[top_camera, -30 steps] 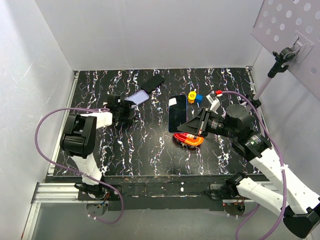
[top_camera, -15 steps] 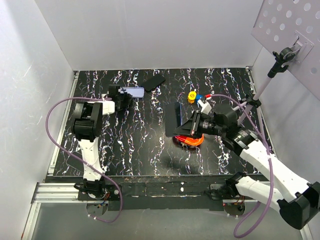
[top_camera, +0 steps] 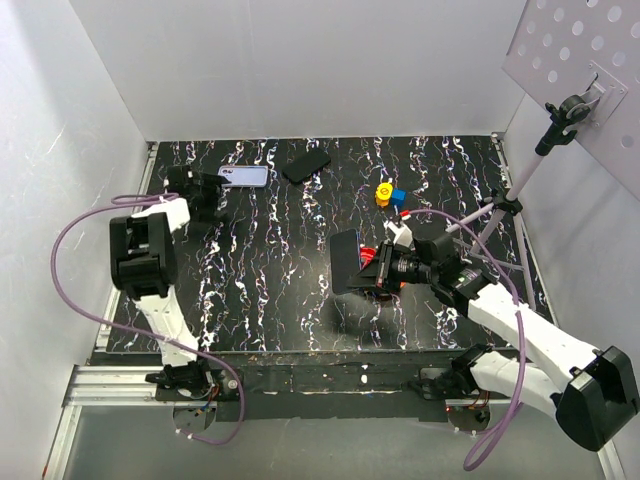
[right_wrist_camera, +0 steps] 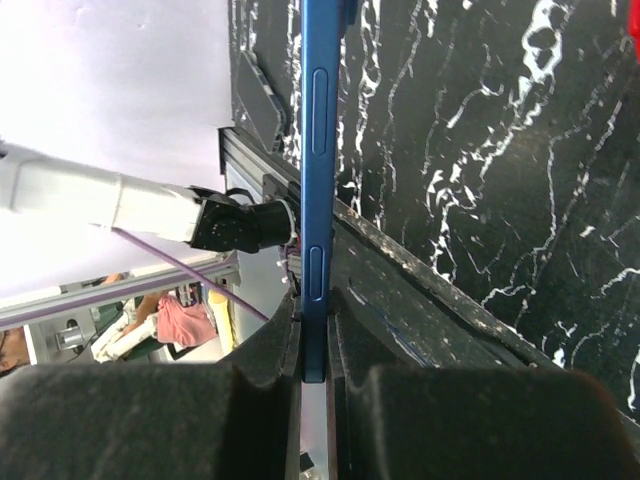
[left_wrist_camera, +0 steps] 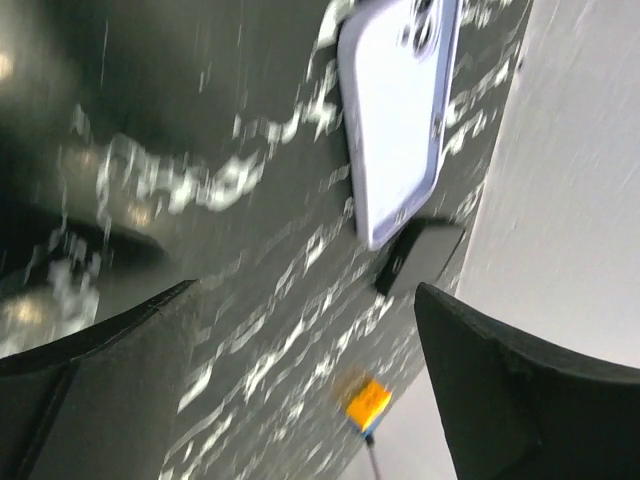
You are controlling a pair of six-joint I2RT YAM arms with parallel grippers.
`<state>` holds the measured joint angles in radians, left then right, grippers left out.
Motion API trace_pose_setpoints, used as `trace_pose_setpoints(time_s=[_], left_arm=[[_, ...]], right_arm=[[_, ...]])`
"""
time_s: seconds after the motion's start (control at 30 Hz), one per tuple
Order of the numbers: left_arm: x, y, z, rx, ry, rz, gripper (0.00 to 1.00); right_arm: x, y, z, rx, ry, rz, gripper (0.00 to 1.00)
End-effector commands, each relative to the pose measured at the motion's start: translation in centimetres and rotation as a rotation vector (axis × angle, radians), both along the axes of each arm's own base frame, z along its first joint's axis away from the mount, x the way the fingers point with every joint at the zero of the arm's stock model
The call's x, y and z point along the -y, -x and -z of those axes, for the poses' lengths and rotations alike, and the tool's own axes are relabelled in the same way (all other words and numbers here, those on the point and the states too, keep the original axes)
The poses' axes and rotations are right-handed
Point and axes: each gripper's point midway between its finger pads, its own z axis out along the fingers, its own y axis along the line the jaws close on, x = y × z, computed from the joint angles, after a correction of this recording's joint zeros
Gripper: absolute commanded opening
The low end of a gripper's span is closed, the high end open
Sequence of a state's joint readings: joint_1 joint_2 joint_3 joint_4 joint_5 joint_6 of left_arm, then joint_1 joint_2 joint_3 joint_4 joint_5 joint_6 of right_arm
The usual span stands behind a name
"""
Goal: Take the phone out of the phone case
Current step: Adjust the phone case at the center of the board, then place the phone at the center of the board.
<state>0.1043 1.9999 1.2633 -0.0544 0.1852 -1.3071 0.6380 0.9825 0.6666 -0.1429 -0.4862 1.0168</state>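
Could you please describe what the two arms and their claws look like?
Both the left arm and the right arm have white shells with black joints. A purple cable loops along each. The left claw and right claw are black with broad matte fingers.

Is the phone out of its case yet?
Out: the right fingers pinch the bare blue phone, the lilac case lies apart, far left.

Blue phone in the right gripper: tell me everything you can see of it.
The slim blue phone has a dark glossy screen and two long buttons on its metallic-looking side edge. Bare of any case, it is held above the black marbled table, pinched at one end by the right gripper, whose fingers press both faces.
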Motion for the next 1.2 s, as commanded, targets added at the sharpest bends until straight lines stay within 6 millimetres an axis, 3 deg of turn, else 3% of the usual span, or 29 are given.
trace_pose_setpoints(time_s=[0.0, 0.1, 0.17, 0.23, 0.33, 0.43, 0.6, 0.73, 0.9, 1.03, 1.17], left_arm=[[3.9, 5.0, -5.2, 0.061, 0.014, 0.193, 0.88], [6.8, 8.7, -8.1, 0.134, -0.018, 0.3, 0.92], [10.2, 11.4, -9.8, 0.187, -0.071, 0.432, 0.94], [12.4, 14.1, -10.8, 0.22, -0.148, 0.542, 0.95], [14.2, 18.3, -10.6, 0.221, -0.247, 0.641, 0.95], [14.7, 22.0, -10.7, 0.265, -0.283, 0.705, 0.96], [15.1, 26.2, -12.6, 0.358, -0.284, 0.826, 0.98], [14.8, 28.4, -13.8, 0.41, -0.298, 0.853, 0.98], [14.0, 29.6, -13.7, 0.43, -0.343, 0.856, 0.98], [14.1, 29.8, -13.7, 0.434, -0.343, 0.869, 0.98], [14.2, 29.4, -14.1, 0.437, -0.344, 0.872, 0.98]], right_arm=[[-0.8, -0.2, -0.9, 0.081, -0.056, -0.032, 0.01], [-0.9, -0.5, -0.2, 0.08, -0.038, -0.029, 0.01], [-1.0, -1.4, 0.1, 0.089, -0.013, -0.021, 0.01], [-1.1, -2.6, 0.6, 0.094, 0.051, -0.018, 0.01], [-1.1, -6.5, 0.2, 0.113, 0.168, 0.016, 0.01], [-0.9, -11.5, 0.6, 0.128, 0.291, 0.034, 0.01], [-0.1, -19.9, 3.3, 0.028, 0.357, 0.025, 0.01], [1.2, -25.8, 5.9, 0.025, 0.406, -0.012, 0.01], [1.4, -30.3, 7.1, 0.076, 0.385, -0.046, 0.01], [1.6, -31.2, 8.4, 0.035, 0.362, -0.069, 0.01], [1.6, -30.6, 9.8, 0.012, 0.355, -0.1, 0.02]])
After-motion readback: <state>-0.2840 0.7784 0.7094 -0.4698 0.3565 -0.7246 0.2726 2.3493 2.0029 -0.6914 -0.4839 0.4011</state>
